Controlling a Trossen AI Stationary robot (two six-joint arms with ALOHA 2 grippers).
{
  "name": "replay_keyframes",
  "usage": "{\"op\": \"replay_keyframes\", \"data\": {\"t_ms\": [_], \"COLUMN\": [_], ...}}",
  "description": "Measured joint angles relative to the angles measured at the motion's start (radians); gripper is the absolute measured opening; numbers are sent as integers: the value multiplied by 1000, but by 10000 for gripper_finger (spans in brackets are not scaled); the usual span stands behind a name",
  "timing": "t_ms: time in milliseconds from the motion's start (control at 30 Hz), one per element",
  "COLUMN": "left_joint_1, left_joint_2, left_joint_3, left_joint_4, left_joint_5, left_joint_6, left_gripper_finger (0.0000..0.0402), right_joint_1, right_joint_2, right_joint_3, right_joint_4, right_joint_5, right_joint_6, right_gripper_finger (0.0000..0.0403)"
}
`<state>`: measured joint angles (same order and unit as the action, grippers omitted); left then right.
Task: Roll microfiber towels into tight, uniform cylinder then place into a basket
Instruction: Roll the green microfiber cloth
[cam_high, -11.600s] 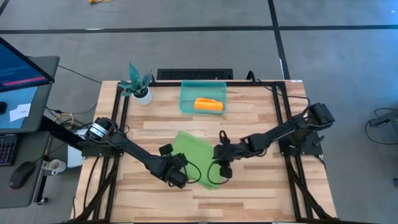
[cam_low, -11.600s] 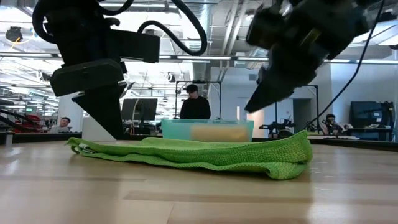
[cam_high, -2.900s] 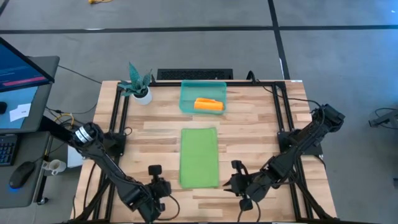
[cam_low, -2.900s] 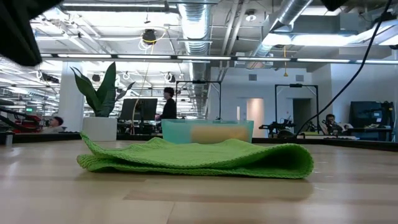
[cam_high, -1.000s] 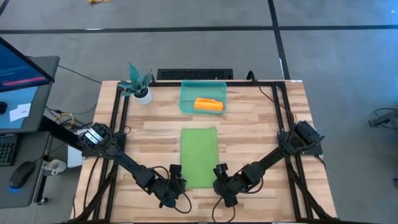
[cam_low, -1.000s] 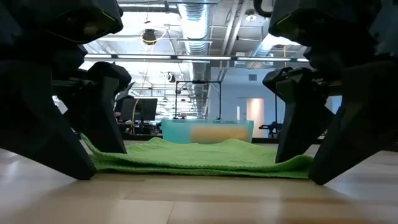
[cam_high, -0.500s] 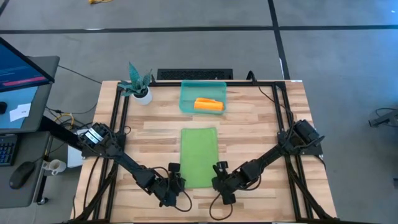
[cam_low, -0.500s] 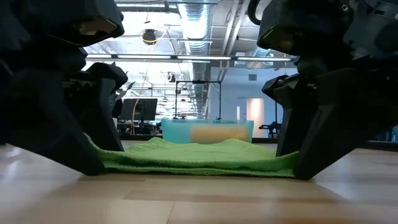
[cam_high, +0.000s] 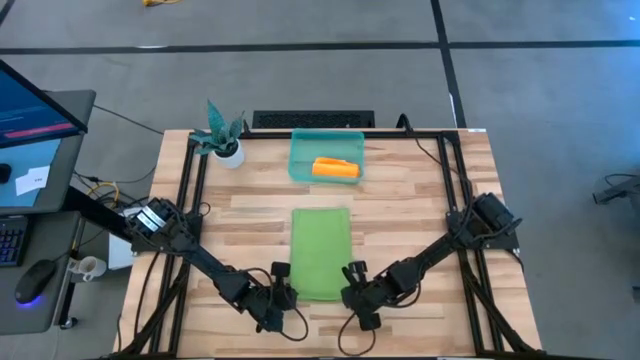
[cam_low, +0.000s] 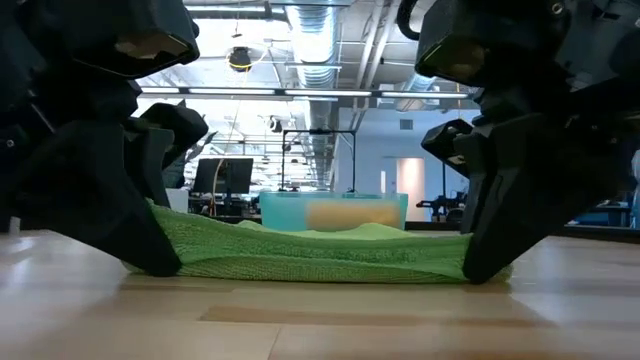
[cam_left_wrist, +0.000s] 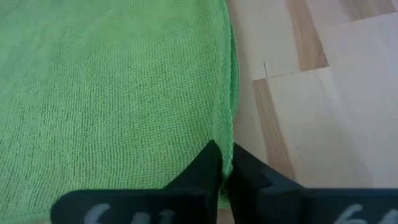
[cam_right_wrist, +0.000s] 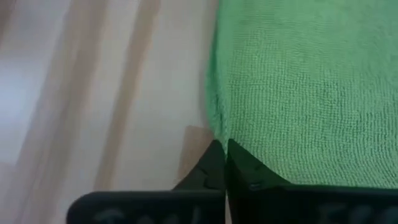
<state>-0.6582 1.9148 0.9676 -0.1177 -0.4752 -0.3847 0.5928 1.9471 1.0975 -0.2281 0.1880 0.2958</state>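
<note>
Both grippers have now closed in on the green towel (cam_high: 320, 254), the left gripper (cam_high: 280, 294) and right gripper (cam_high: 351, 294) each pinching a near corner, while the rolled orange towel (cam_high: 335, 168) already lies in the basket (cam_high: 327, 140) beyond them.

Both hands at the near corners of the flat green towel (cam_high: 320, 254)

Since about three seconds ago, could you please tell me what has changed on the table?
Both arms swung inward: the left claw and right claw have each shut on a near corner of the green towel. The towel lies flat as before; the orange towel remains in the basket.
</note>
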Motion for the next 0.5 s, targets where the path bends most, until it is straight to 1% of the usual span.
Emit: {"op": "replay_keyframes", "data": {"t_ms": [167, 267, 367, 500], "left_joint_1": [-19, -30, -39, -47], "left_joint_2": [3, 6, 6, 5], "left_joint_3": [31, 64, 109, 161], "left_joint_4": [-21, -52, -121, -207], "left_joint_5": [0, 7, 7, -1], "left_joint_6": [4, 21, 19, 10], "left_gripper_finger": [3, 4, 2, 2], "right_joint_1": [31, 45, 60, 81], "right_joint_2": [4, 3, 3, 3], "right_joint_3": [41, 78, 129, 188], "right_joint_4": [-10, -50, -116, -172], "right_joint_5": [-19, -19, -18, -8], "right_joint_6": [-6, -13, -13, -14], "right_gripper_finger": [27, 18, 8, 13]}}
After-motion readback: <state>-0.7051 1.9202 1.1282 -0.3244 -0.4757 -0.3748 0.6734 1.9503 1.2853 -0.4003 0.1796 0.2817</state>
